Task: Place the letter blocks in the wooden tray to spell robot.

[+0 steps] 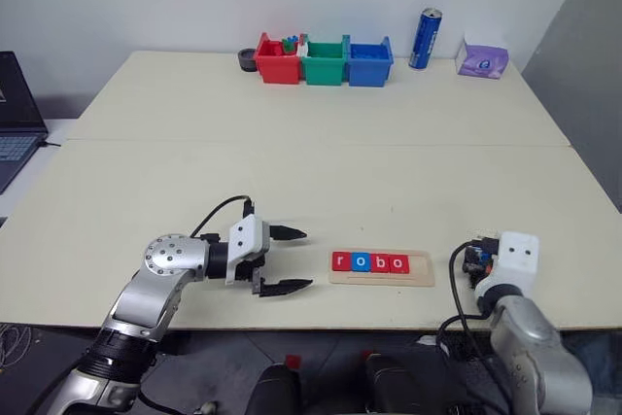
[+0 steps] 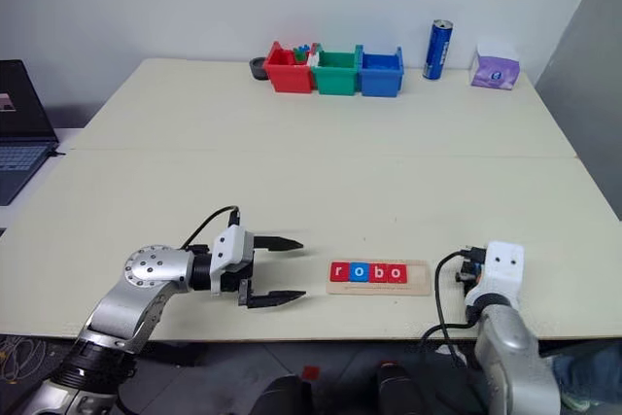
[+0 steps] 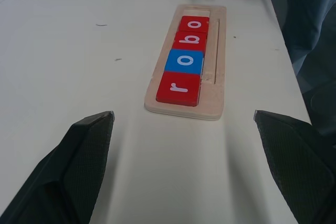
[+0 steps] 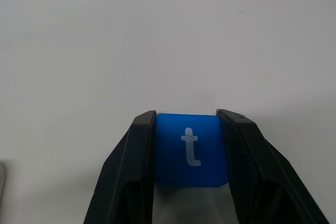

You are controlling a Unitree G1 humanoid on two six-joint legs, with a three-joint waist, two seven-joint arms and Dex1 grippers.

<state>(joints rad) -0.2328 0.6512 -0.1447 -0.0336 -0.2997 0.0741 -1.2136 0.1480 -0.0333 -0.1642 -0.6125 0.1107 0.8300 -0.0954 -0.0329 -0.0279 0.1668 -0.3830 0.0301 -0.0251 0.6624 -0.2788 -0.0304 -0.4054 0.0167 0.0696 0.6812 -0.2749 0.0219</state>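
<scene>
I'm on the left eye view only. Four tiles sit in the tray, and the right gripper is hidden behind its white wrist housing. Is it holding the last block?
Observer: Yes. In the right wrist view the right gripper is closed on a blue t block, one finger on each side.
Operator: Which letters are in the tray, and in what colours?
Observer: In the left wrist view the wooden tray holds a red r, blue o, red b and red o.
Operator: Is there space after that last o?
Observer: Yes, a short bare stretch of groove shows beyond it.
</scene>
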